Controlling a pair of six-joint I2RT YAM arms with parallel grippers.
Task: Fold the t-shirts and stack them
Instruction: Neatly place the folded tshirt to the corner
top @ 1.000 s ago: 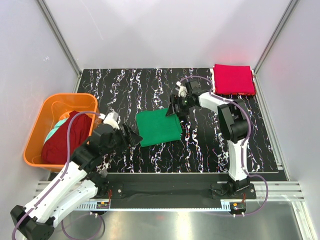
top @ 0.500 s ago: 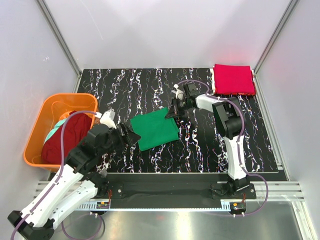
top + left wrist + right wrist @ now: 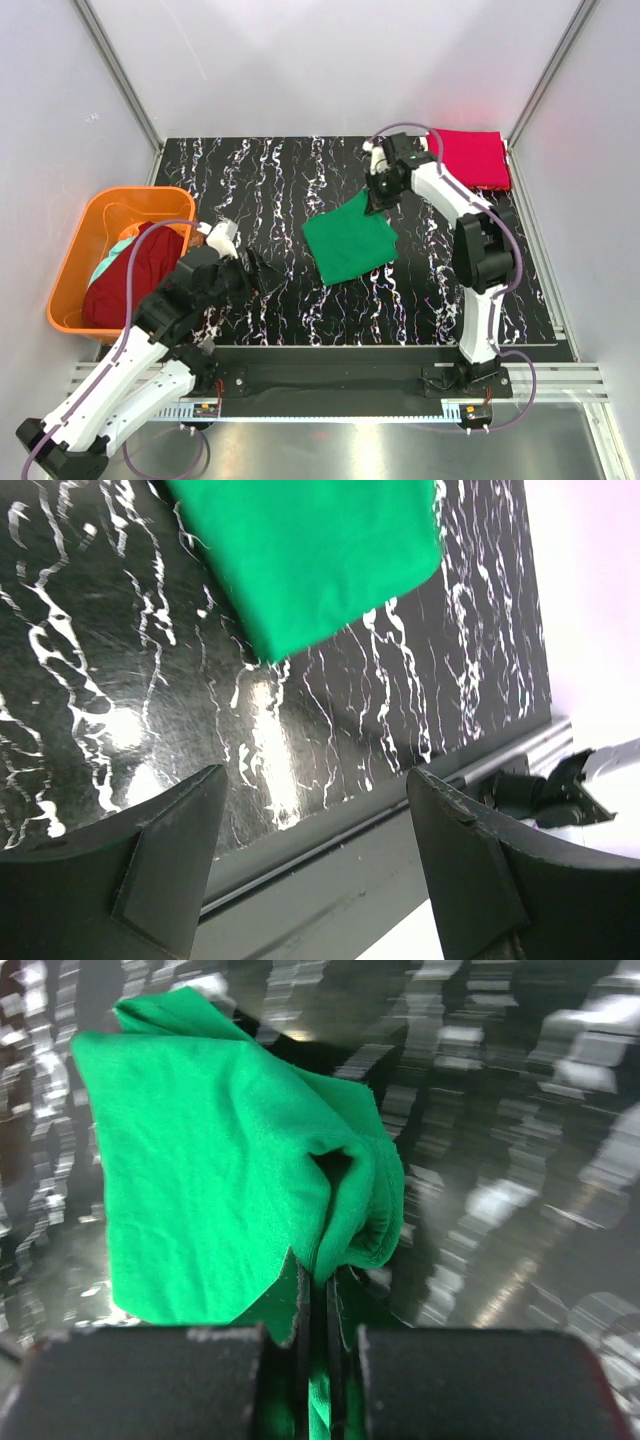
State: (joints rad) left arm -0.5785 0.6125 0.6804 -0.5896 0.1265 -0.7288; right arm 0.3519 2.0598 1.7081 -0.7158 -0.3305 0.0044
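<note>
A folded kelly green t-shirt lies on the black marbled table, its far corner lifted. My right gripper is shut on that corner; in the right wrist view the green cloth is pinched between the fingers. A folded crimson red t-shirt lies at the table's far right corner. A dark maroon t-shirt and a pale teal garment sit in the orange basket. My left gripper stands open left of the green t-shirt, nothing between its fingers; the green t-shirt shows ahead.
The orange plastic basket stands on the table's left side. Grey walls and metal frame rails close in the table on three sides. The table's near edge rail runs nearer the front than my left gripper.
My right gripper closed on the green t-shirt's corner and dragged it right and toward the red one. The left gripper stayed open, shifting little.
</note>
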